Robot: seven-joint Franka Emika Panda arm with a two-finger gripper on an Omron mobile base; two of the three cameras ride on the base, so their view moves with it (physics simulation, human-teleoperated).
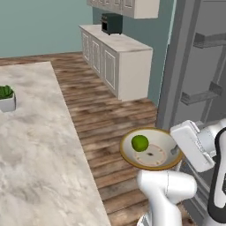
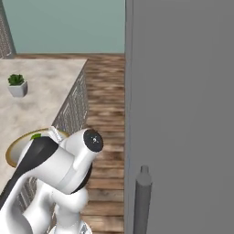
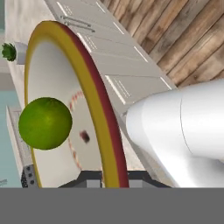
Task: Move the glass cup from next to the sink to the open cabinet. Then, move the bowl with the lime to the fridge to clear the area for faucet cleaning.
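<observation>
Beside fridge [image 1: 194, 57], fingers [image 1: 175, 151] pinch bowl [image 1: 152, 150] rim above floor [image 1: 101, 119].

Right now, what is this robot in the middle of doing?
The white arm's gripper is shut on the rim of the shallow golden-brown-rimmed bowl with a cream inside, carrying it in the air above the wooden floor. The small round bright green lime sits inside it. The bowl is off the marble counter and close beside the tall dark grey fridge, whose grey inner shelves show on the right. It has not been set down yet.
</observation>
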